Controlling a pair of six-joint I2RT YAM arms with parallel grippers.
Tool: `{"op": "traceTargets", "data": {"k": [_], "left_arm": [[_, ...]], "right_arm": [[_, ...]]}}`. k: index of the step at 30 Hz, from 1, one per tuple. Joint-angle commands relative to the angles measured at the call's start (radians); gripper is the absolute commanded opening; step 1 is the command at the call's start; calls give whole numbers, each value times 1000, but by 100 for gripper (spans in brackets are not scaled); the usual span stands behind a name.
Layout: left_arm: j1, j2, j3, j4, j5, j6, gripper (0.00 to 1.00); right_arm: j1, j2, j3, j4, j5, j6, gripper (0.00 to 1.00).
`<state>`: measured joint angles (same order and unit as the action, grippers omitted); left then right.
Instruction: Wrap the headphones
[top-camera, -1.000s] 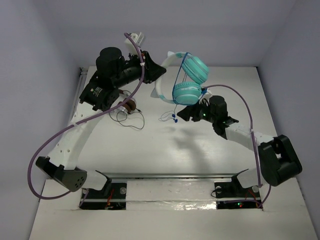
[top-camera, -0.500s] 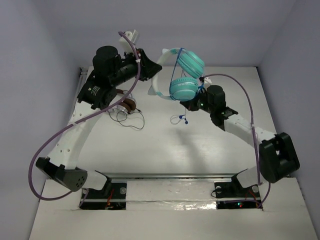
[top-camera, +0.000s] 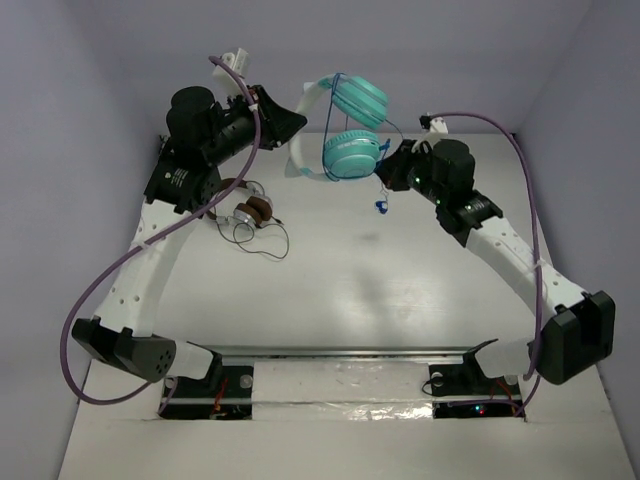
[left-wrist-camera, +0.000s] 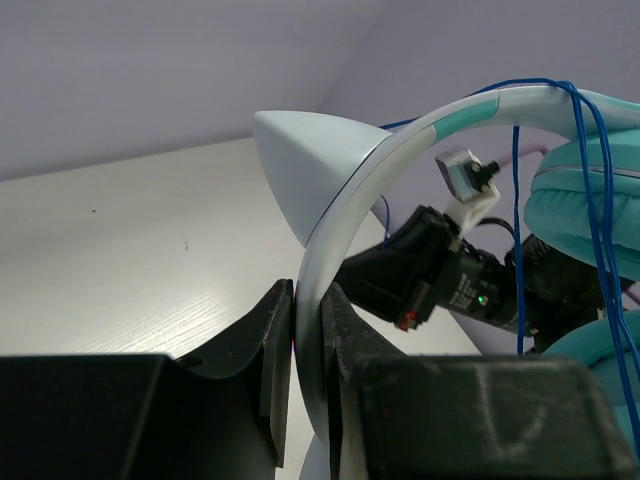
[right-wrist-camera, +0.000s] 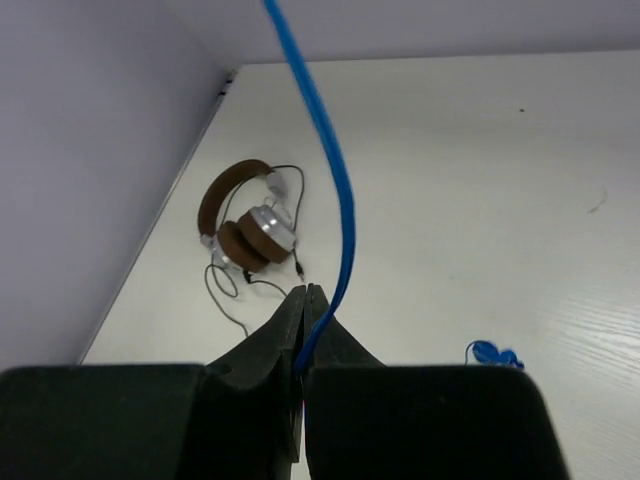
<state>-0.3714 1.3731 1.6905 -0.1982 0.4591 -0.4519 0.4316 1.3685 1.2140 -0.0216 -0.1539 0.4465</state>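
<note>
Change: the right gripper (right-wrist-camera: 305, 300) was open a second ago and low under the ear cups. Now it is closed, pinching the blue cable (right-wrist-camera: 335, 180) between its fingertips, and it has risen toward the far right of the tabletop (top-camera: 400, 290).

The cable runs in a slack curve from the pinch up to the headphones (top-camera: 352, 125). Its loose end (top-camera: 383, 205) was lying near the tabletop's middle. It has been dragged toward the far edge and now sits just below the gripper; I can't tell if it touches the surface.

The left gripper (left-wrist-camera: 305, 330) stays clamped on the white headband (left-wrist-camera: 400, 170). It has carried the headphones higher and farther back, so they hang in the air over the far edge, a bit left of centre, with cable turns already crossing the band.

Brown headphones (right-wrist-camera: 245, 225) lie untouched by the far left edge.

Judgement: the cable has been regrasped, so another turn around the band looks ready. Wrap partly done, tail still loose.
</note>
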Motion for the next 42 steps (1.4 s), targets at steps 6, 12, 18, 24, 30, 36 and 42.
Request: {"op": "traceTargets", "data": {"k": [6,12,18,24,30,36,42], "left_arm": [[68,-13,49,172,104,-117,0],[97,-8,17,192,57,-140,0],[97,-20,-75,256,82,-171,0],[97,-20,-77,280,113,-179,0],[97,-28,-52,283,133,-180,0],[97,-26,-6,269,142,-182,0],[97,-22,12,261,147,-183,0]], "right_arm": [[2,-46,-361,143,-133,54,0],[2,-117,-459,248,-273,41,0],[2,-105,-617,526,-351,130,30],[2,6,-542,568,-244,103,58],[2,113,-499,589,-145,72,71],[2,223,-472,555,-108,26,75],[2,268,-450,526,-75,37,75]]}}
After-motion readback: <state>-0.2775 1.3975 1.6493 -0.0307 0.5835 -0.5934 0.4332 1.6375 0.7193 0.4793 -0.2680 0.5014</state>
